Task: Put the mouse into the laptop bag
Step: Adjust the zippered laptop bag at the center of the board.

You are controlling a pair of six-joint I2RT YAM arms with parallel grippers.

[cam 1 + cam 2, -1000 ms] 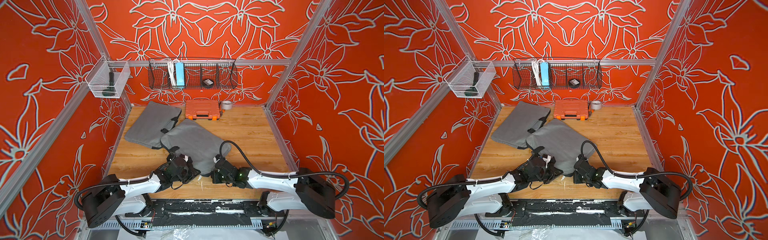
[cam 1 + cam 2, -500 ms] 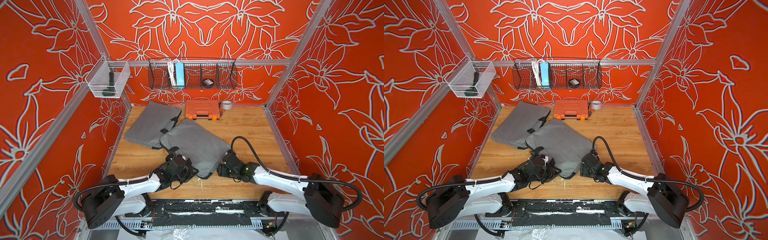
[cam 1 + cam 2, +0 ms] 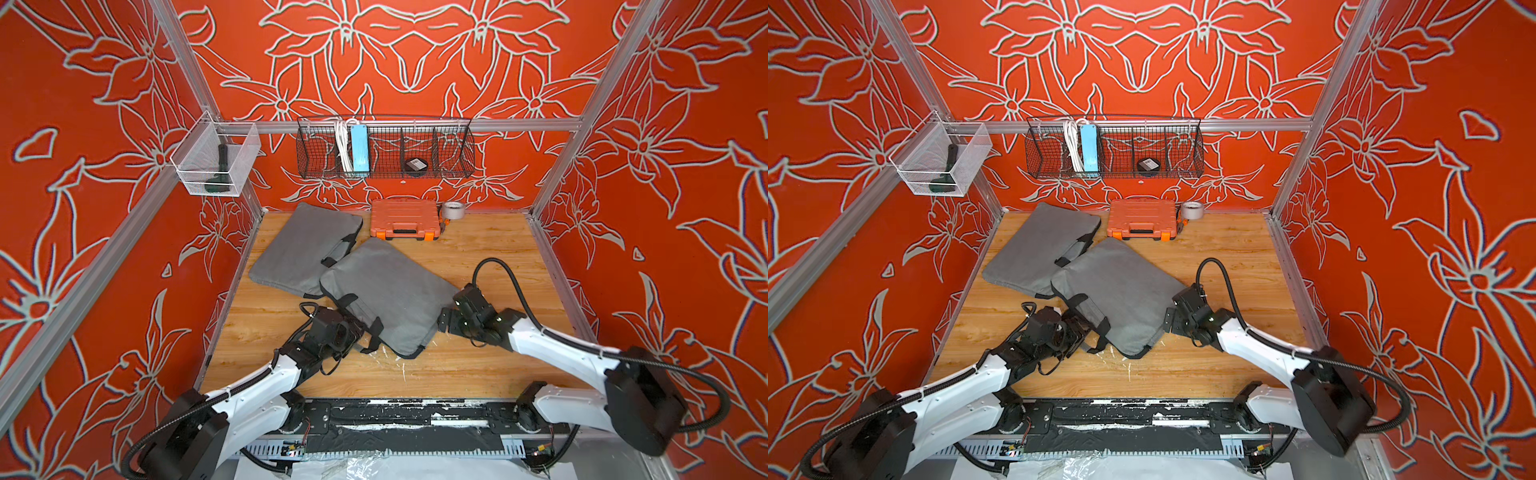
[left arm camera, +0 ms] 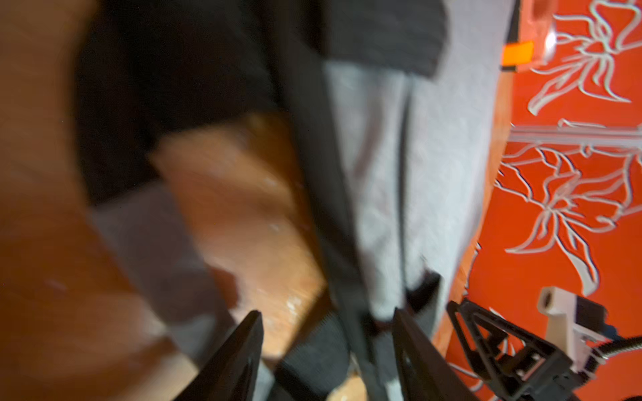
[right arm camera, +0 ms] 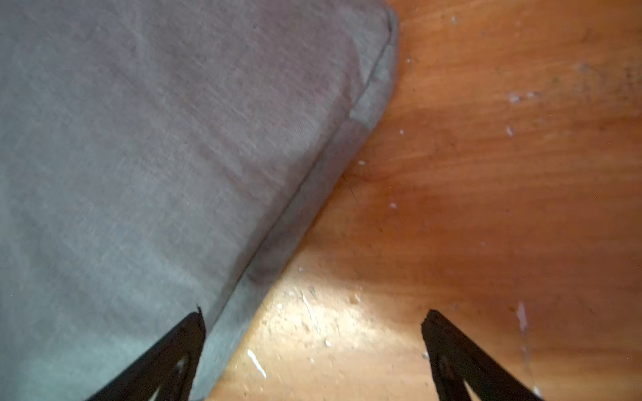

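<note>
Mouse seen in no view, presumably inside the nearer laptop bag (image 3: 390, 291) mid-table; left gripper (image 4: 326, 310) part-open astride its black strap (image 4: 324, 180) at bag's 7 o'clock, right gripper (image 5: 312, 317) wide, empty, at 4 o'clock: a snagged strap on retreat could drag the bag and spill the mouse.

Blurred left wrist view smears the laptop bag (image 4: 448, 180) and its black strap (image 4: 319, 166), both cut off at the edges.

No writing, brand or number is legible; the pale patch on the black puck (image 3: 416, 164) is too small
</note>
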